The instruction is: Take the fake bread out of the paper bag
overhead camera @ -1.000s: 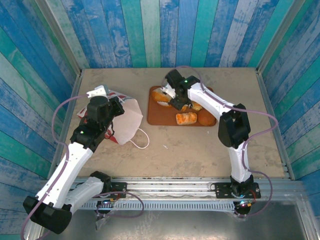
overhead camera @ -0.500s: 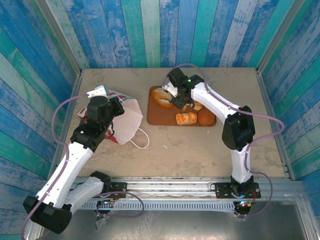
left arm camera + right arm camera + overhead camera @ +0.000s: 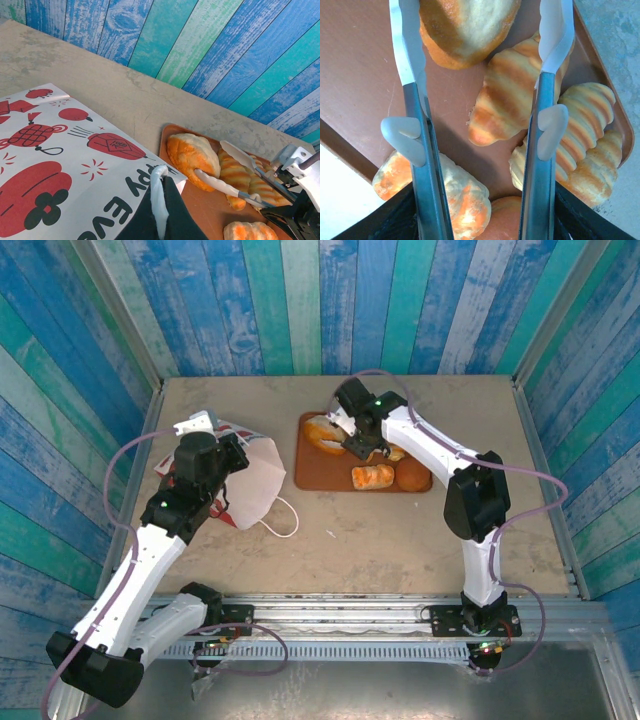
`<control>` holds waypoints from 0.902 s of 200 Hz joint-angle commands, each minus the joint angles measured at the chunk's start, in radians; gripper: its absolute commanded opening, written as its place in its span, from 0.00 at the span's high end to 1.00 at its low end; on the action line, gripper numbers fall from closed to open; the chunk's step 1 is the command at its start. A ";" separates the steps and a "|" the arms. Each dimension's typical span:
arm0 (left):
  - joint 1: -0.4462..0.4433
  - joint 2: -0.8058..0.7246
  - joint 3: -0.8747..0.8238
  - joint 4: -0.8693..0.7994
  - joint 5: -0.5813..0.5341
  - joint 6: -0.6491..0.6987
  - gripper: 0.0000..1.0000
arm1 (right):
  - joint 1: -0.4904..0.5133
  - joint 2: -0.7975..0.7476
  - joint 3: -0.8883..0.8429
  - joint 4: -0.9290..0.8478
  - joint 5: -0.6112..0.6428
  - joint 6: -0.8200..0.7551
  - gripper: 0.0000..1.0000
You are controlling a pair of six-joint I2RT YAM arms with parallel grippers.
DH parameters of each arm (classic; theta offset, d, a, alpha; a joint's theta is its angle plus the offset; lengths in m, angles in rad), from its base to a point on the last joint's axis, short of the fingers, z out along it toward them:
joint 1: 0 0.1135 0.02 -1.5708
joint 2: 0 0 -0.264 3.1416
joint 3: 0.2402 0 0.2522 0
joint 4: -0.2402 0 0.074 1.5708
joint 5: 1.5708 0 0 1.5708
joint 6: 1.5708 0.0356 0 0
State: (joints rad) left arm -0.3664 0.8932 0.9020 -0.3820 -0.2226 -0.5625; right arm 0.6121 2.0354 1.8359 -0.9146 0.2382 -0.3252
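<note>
The white and red paper bag (image 3: 250,478) (image 3: 60,165) is held up off the table at the left. My left gripper (image 3: 222,455) (image 3: 160,200) is shut on its edge. Several pieces of fake bread lie on the brown tray (image 3: 312,472) (image 3: 360,75): a pale bun (image 3: 465,25) (image 3: 192,155), three ridged croissants (image 3: 505,100) (image 3: 580,130), an orange roll (image 3: 455,195) (image 3: 372,476) and a round brown roll. My right gripper (image 3: 352,440) (image 3: 480,30) hovers over the tray with its long tong fingers (image 3: 410,65) open. They straddle the bun's edge and a croissant, gripping nothing.
Blue and green plank walls enclose the table on three sides. Bare tabletop (image 3: 400,540) stretches between the tray and the arm bases. The bag's handle loop (image 3: 280,520) trails toward the near side.
My right gripper has shifted slightly to the right and up, and its elbow swung right. The left arm and the bag have not moved.
</note>
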 commanded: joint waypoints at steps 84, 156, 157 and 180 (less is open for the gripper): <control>-0.002 -0.004 -0.002 0.011 -0.004 -0.003 1.00 | -0.006 -0.052 -0.013 0.011 0.015 0.042 0.43; -0.002 -0.005 0.014 -0.013 -0.019 0.005 1.00 | -0.005 -0.172 -0.113 0.025 -0.144 0.069 0.42; -0.002 -0.005 0.015 -0.013 -0.020 0.005 1.00 | -0.005 -0.175 -0.116 0.027 -0.145 0.069 0.42; -0.002 -0.012 0.021 -0.031 -0.036 0.012 1.00 | -0.005 -0.228 -0.170 0.045 -0.179 0.096 0.42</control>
State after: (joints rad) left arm -0.3664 0.8932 0.9020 -0.3885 -0.2283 -0.5617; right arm 0.6121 1.8816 1.7088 -0.8936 0.1249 -0.2707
